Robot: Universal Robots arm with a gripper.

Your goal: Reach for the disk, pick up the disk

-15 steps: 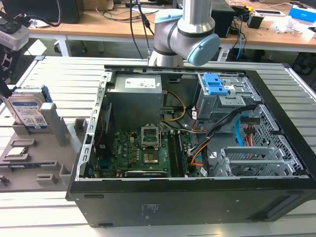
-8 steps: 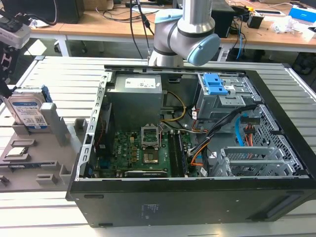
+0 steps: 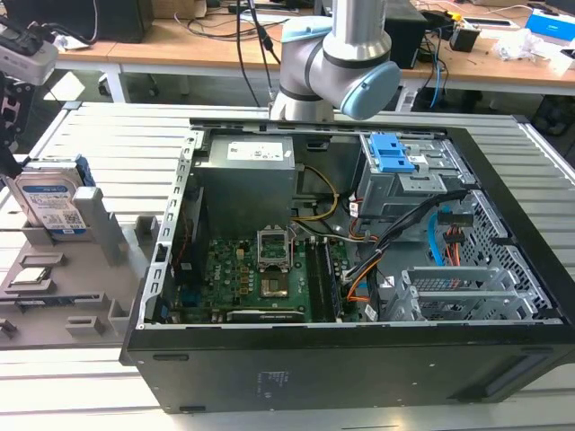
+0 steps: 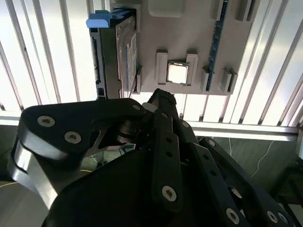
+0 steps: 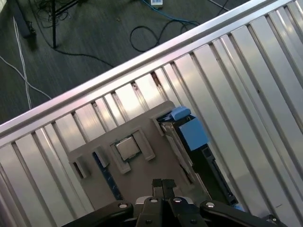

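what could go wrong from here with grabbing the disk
1. The disk stands on edge in a slot of the grey holder; a skewed grip may jam or tip it.
2. The gripper hangs above the holder by the square chip, fingers together; descending so, it could strike the chip.

Disk lower edge, one corner hidden behind grey holder.

Silvery metal disk (glossy blue plastic frame).
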